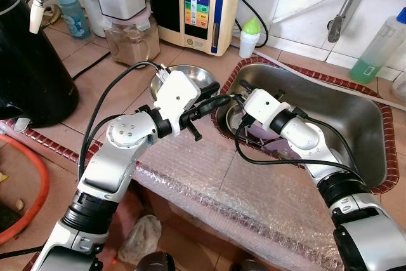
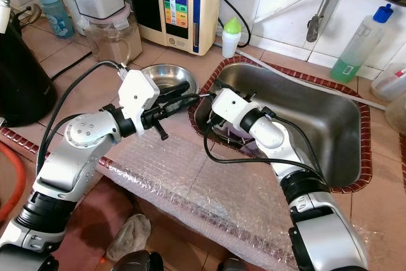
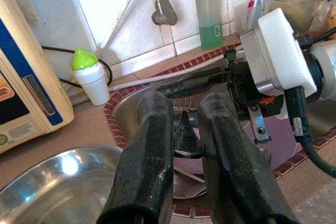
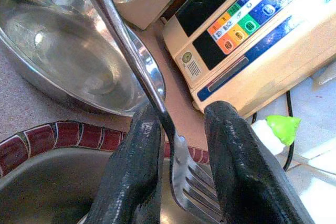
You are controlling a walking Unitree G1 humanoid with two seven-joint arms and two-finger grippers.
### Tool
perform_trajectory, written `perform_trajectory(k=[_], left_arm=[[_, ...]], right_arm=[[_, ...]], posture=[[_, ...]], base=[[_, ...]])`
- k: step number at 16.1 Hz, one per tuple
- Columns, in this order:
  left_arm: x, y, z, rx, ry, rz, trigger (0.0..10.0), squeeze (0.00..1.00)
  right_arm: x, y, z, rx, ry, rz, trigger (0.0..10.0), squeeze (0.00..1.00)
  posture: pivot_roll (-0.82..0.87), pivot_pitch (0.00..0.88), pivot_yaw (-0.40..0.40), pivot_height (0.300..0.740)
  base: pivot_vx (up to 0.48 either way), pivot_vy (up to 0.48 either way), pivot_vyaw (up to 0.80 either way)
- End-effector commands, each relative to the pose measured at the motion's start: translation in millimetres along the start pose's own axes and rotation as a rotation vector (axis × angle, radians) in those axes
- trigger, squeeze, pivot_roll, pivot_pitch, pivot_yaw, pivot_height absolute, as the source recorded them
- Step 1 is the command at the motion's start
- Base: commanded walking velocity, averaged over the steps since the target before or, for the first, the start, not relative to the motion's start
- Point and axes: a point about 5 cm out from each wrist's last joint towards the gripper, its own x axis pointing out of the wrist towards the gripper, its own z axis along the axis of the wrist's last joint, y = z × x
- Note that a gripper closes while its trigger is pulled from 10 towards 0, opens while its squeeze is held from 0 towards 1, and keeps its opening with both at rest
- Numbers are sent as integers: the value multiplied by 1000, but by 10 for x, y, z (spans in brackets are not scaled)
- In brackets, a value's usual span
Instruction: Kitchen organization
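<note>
1. The shiny stainless-steel fork (image 4: 137, 64) is pinched at its neck between the two black fingers of the right gripper (image 4: 181, 153), tines toward the wrist camera, handle slanting up over the round steel bowl (image 4: 63, 45).
2. In the head views the right gripper (image 1: 236, 98) sits at the sink's left rim, at about 9 o'clock of the rectangular stainless-steel sink (image 1: 355, 118).
3. The left gripper (image 1: 212, 103) reaches from the tabletop side toward the same spot, meeting the right one tip to tip; its fingers (image 3: 147, 145) stand narrowly apart, with a dark pointed piece between them that I cannot identify, so whether it grips anything I cannot tell.
4. The bowl rests on the brown tiled tabletop (image 1: 82, 61), just at 9 o'clock of the sink.
5. A cream water-purifier box with coloured buttons (image 1: 196, 4) stands at 12 o'clock of the bowl; a small white bottle with a green cap (image 1: 250, 36) is just beside it.
6. Clear bubble wrap (image 1: 222, 188) covers the tabletop's near edge.
</note>
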Motion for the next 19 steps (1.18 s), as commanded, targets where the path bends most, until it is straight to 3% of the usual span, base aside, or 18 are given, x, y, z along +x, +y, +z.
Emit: perform_trajectory(k=[1,11,12,13,14,19], left_arm=[[8,-22,17,20,-3,-15,0,0],[3,-40,-27,23,5,1,0,0],[-24,-38,-79,15,19,20,1059,0],[-54,-43,-141,-18,20,41,5412,1000],[-83,-75,-195,-40,31,27,10000,1000],[-148,-135,-309,-16,57,48,10000,1000]], right_arm=[[2,-98,9,-6,-4,-32,0,0],[30,-86,32,2,-19,-39,0,0],[36,-73,33,1,-21,-37,0,0],[34,-62,15,3,-14,-35,0,0],[35,-48,-6,7,-4,-34,0,0],[23,120,-214,64,122,-38,0,0]], posture=[[-20,47,-6,740],[-15,41,-14,740],[-13,42,-13,740],[-9,43,-12,740],[-8,44,-10,740],[2,49,-2,740]], base=[[0,0,0],[0,0,0],[0,0,0],[0,0,0],[0,0,0],[0,0,0]])
